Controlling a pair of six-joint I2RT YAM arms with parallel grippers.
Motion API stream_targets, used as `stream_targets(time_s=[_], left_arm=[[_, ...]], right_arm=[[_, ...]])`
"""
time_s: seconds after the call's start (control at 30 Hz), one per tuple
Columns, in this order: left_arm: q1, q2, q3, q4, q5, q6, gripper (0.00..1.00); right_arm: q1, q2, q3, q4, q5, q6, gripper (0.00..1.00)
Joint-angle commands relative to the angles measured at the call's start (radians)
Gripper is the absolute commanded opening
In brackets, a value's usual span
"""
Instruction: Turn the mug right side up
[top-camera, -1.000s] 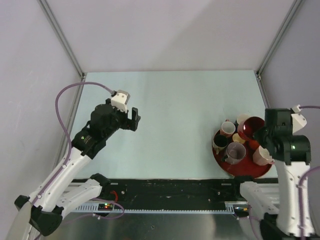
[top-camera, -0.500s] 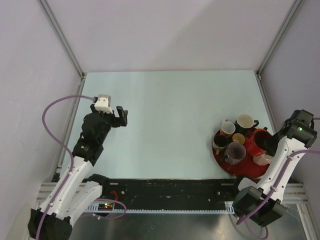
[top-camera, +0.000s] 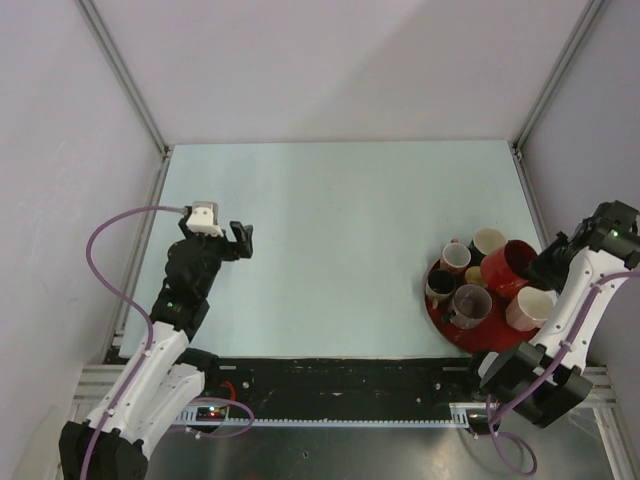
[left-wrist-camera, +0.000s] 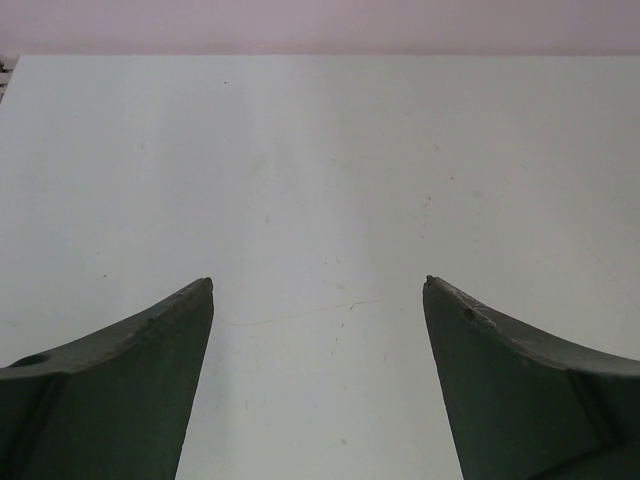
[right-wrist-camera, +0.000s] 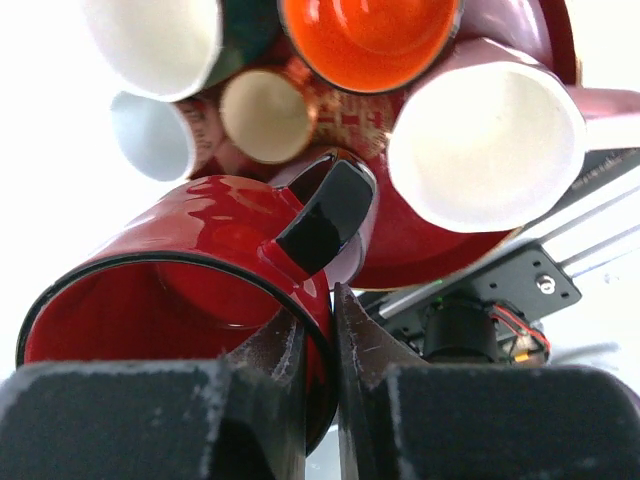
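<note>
We find the right gripper (right-wrist-camera: 320, 325) pinching the mug (right-wrist-camera: 190, 225) by its rim wall, just beside the handle (right-wrist-camera: 325, 212). The mug lies on its side at the right of the tray (top-camera: 436, 318), among cups (top-camera: 470, 302). We cannot tell whether it touches the tray. The left gripper (left-wrist-camera: 318, 300) hangs spread over the table (left-wrist-camera: 320, 150), well apart.

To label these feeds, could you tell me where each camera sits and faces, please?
Top external: overhead behind the robot, facing down at the table; left gripper and right gripper show.
Left wrist: on left arm, facing bare table between its open fingers.
Right wrist: on right arm, facing the red mug pinched by its fingers.
Shared: top and right wrist both show the red mug.
</note>
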Motion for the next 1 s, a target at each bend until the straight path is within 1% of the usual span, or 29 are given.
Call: stream_targets(time_s=[0.0,0.07,0.13,0.17,0.2,0.23,0.33,0.4,0.53,0.6,0.83,0.9,0.97], left_arm=[[0.013,-0.006,-0.015,0.078,-0.014,0.008,0.88],[0.018,-0.002,-0.02,0.089,-0.014,0.014,0.88],[0.022,0.001,-0.027,0.097,-0.012,0.02,0.88],[0.024,0.003,-0.031,0.103,-0.012,0.022,0.88],[0.024,0.006,-0.033,0.107,-0.011,0.024,0.88],[0.026,0.008,-0.036,0.111,-0.011,0.023,0.88],[0.031,0.011,-0.041,0.116,-0.003,0.023,0.88],[0.041,0.013,-0.044,0.117,0.005,0.023,0.88],[0.056,0.027,-0.063,0.148,0.014,0.02,0.88],[0.058,0.029,-0.077,0.174,0.017,0.02,0.88],[0.076,0.026,-0.129,0.239,0.01,0.028,0.89],[0.078,0.024,-0.14,0.262,0.009,0.031,0.89],[0.08,0.023,-0.148,0.277,0.009,0.036,0.89]], right_arm=[[-0.029,-0.075,0.08,0.007,-0.185,-0.079,0.0],[-0.039,-0.082,0.108,0.044,-0.229,-0.152,0.0],[0.007,-0.066,0.171,0.003,-0.157,-0.324,0.0],[0.054,-0.054,0.185,-0.034,-0.088,-0.394,0.0],[0.09,-0.04,0.179,-0.062,-0.049,-0.455,0.0],[0.124,-0.033,0.15,-0.082,-0.049,-0.498,0.0],[0.148,-0.041,0.062,-0.103,-0.058,-0.579,0.0],[0.133,-0.064,0.044,-0.097,-0.012,-0.601,0.0],[0.12,-0.091,0.036,-0.097,-0.022,-0.616,0.0],[0.118,-0.099,0.029,-0.103,-0.003,-0.627,0.0],[0.083,-0.167,0.004,-0.076,0.177,-0.661,0.0],[0.078,-0.199,-0.013,-0.065,0.171,-0.697,0.0],[0.073,-0.238,-0.034,-0.045,0.127,-0.756,0.0]])
